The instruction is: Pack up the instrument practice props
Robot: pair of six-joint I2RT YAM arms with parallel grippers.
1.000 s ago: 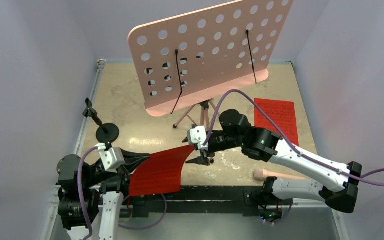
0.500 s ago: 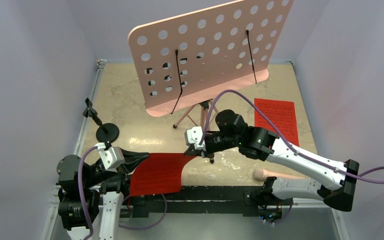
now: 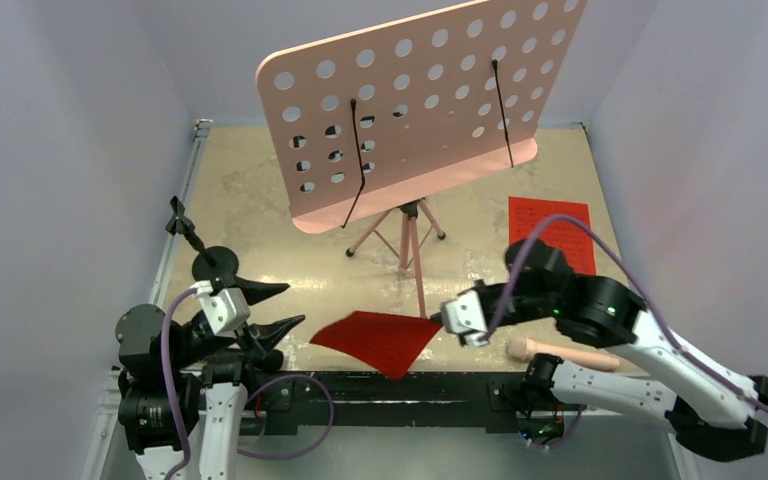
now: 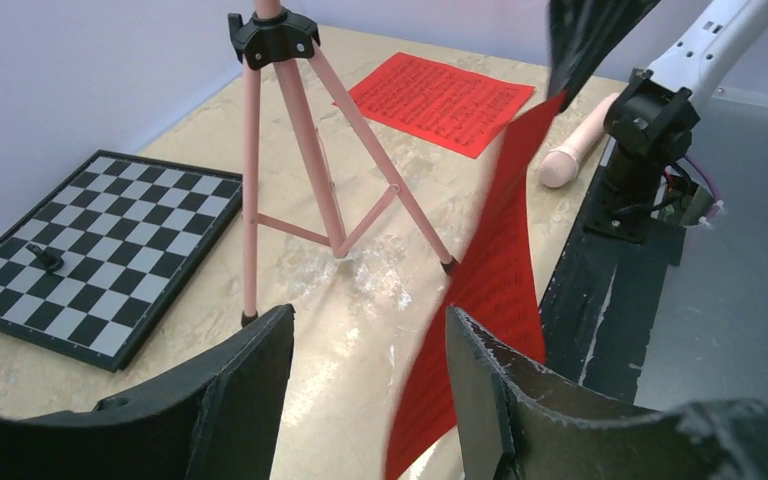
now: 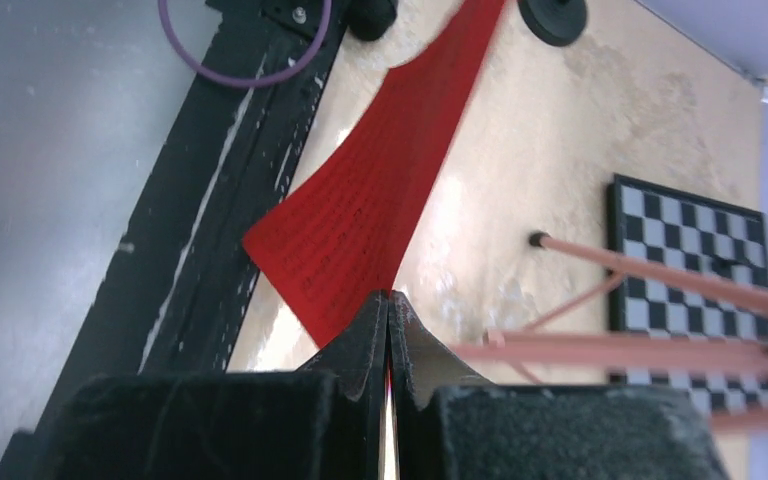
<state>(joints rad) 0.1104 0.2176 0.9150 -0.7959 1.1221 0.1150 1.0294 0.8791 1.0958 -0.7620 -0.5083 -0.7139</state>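
Red printed sheet (image 3: 378, 340) hangs by its right corner from the right pincer (image 3: 442, 322), whose jaws are pressed together on the paper. It hangs over the near edge of the surface (image 3: 260, 200), in front of the pink music stand (image 3: 410, 110). The left pincer (image 3: 278, 308) stands spread just left of the sheet's free corner; whether a finger touches the paper cannot be told. A second red sheet (image 3: 540, 207) lies flat at the far right. The peach tube (image 3: 560, 352) lies near the right arm's base. The black peg stand (image 3: 215, 264) sits at the left. A black-and-white chessboard (image 4: 90, 250) lies on the far side of the stand's tripod legs (image 4: 300, 170).
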